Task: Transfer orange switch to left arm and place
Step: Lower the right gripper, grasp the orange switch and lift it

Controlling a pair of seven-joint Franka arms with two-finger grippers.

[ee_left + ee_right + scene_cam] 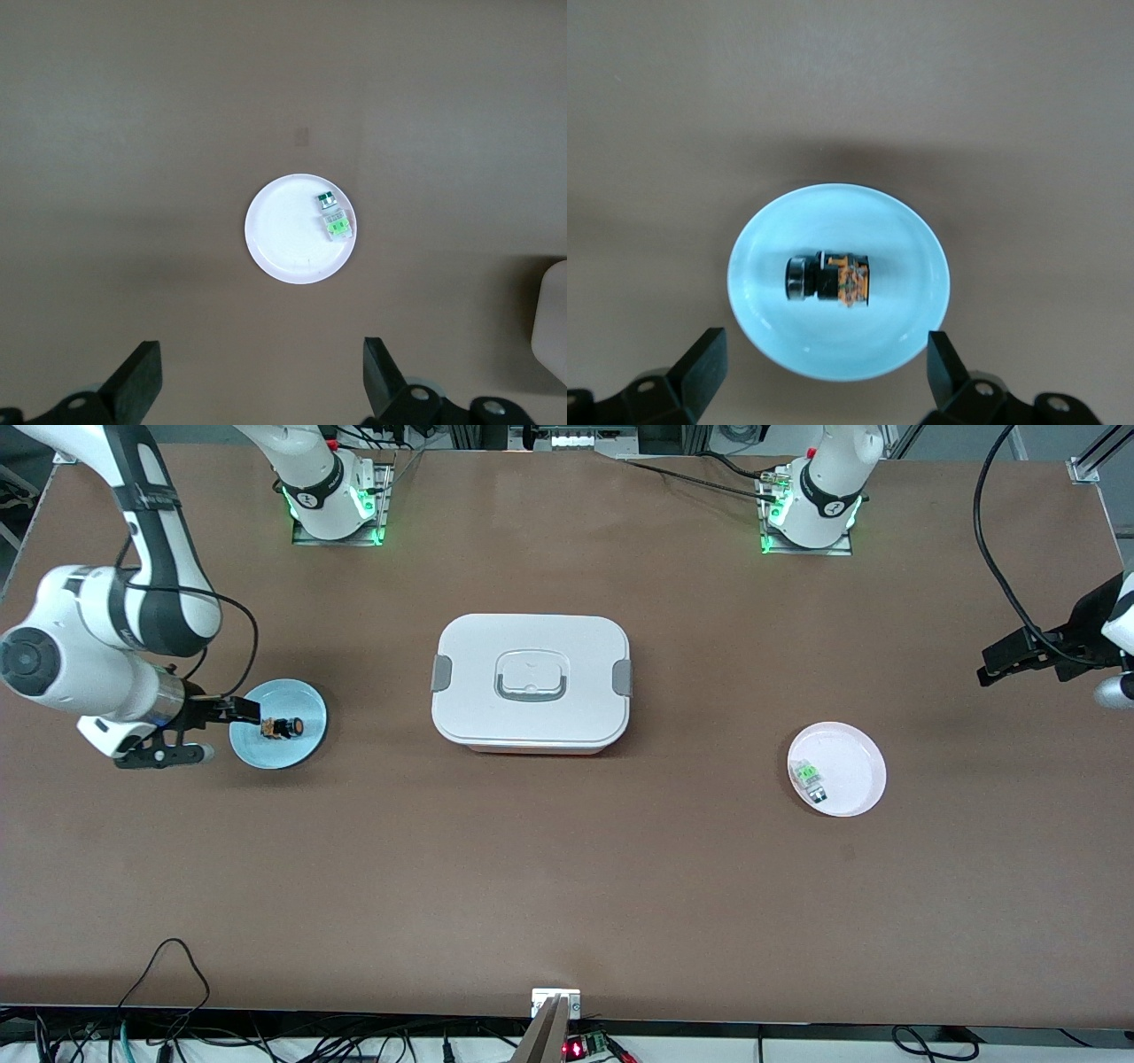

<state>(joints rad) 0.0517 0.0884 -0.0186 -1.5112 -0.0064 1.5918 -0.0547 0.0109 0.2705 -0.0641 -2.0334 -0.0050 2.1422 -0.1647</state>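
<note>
The orange switch (pixel 283 727) lies on its side on a round blue plate (pixel 266 755) toward the right arm's end of the table. In the right wrist view the switch (pixel 830 279) lies mid-plate (pixel 833 350). My right gripper (pixel 232 732) is open and empty over the plate's rim, short of the switch; it also shows in its own wrist view (pixel 824 376). The white lidded box (pixel 532 682) stands mid-table. My left gripper (pixel 997 662) is open and empty, up high at the left arm's end of the table; it also shows in its own wrist view (pixel 261 381).
A pink plate (pixel 855 779) holds a small green-and-clear component (pixel 809 777) toward the left arm's end, nearer the front camera than the box. The left wrist view shows that plate (pixel 288 243), the component (pixel 334 217) and a corner of the box (pixel 551 319).
</note>
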